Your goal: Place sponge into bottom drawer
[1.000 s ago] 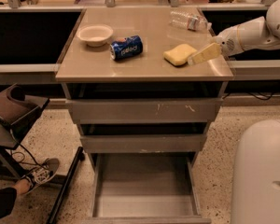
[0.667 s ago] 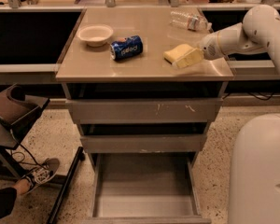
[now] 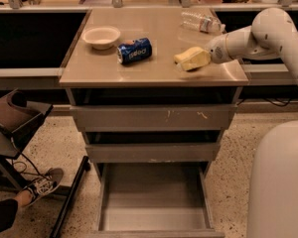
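Note:
The yellow sponge (image 3: 190,59) lies on the cabinet top near its right front corner. My gripper (image 3: 207,54) reaches in from the right and is right at the sponge's right end, touching or around it. The white arm runs back toward the upper right. The bottom drawer (image 3: 154,219) is pulled open near the floor, and its plain grey floor holds nothing. The two drawers above it are shut.
A blue soda can (image 3: 134,50) lies on its side left of the sponge. A white bowl (image 3: 101,36) sits at the back left and a clear plastic bottle (image 3: 201,21) lies at the back right. A person's shoe (image 3: 42,185) and a chair are at lower left. The robot's white base (image 3: 280,182) is at lower right.
The gripper has moved left, from just beside the sponge to right against its right end. The sponge has stayed in nearly the same spot.

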Tool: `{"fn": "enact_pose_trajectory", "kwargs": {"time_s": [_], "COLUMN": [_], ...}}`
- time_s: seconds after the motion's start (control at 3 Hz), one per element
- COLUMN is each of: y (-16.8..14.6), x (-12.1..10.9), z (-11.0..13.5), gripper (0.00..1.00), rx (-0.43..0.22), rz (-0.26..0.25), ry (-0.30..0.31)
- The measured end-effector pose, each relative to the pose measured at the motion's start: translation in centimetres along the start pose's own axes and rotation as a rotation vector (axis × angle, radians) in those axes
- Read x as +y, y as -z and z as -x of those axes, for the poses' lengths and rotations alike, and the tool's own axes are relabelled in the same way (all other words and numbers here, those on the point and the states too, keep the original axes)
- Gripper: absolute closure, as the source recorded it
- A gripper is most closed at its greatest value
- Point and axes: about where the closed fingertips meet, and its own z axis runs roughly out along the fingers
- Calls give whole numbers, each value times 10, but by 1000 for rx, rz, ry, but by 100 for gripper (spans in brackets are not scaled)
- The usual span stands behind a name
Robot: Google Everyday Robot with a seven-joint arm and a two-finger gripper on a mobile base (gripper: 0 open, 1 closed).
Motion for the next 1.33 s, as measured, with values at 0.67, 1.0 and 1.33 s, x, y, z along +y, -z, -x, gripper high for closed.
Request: {"fn": "enact_pose_trajectory", "kwargs": {"time_s": [0.67,1.0,1.33], "y": [-8,-8,-8], "x": [-4,-4,-4], "z": [-4,-4,-4], "gripper": [19,42,66], "rx": [-6,-6,-6], "rz": [-22,-22,-22], "ry": [-10,-10,-10]}}
